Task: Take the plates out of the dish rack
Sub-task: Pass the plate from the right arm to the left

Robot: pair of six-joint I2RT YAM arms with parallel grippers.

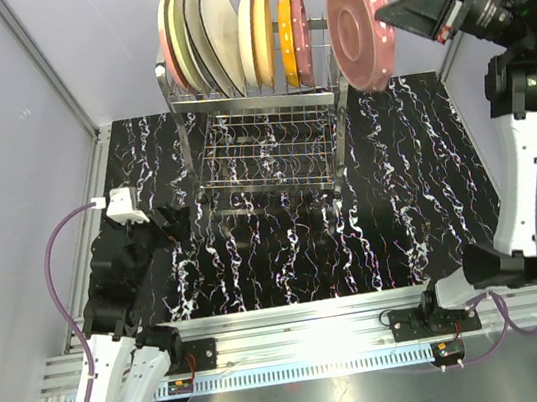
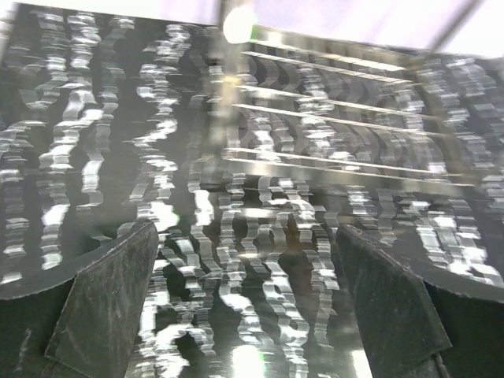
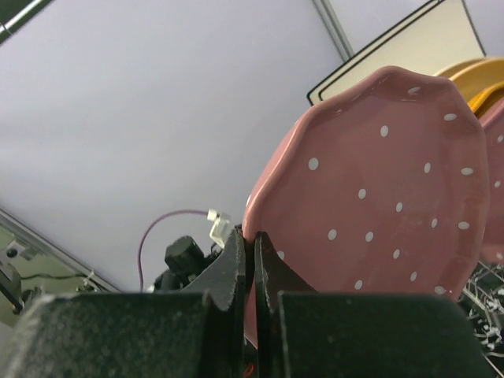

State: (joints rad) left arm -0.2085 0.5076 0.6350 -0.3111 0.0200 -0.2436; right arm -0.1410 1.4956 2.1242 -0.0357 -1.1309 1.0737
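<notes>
The chrome wire dish rack [image 1: 257,112] stands at the back of the table, and several plates [image 1: 254,36] stand upright in its top tier: pink-and-cream, cream, orange and maroon. My right gripper [image 1: 389,17] is shut on the rim of a pink plate with white dots [image 1: 361,25], holding it upright in the air just right of the rack. In the right wrist view the fingertips [image 3: 239,250] pinch that plate [image 3: 386,197] at its lower left edge. My left gripper [image 1: 173,221] hovers low over the mat, front left of the rack, open and empty [image 2: 252,307].
A black marbled mat [image 1: 420,199] covers the table. The rack's lower wire shelf [image 2: 339,118] lies ahead of the left gripper. A cream square plate [image 3: 409,55] and an orange plate [image 3: 482,79] show behind the held one. Grey walls close in the left and back sides.
</notes>
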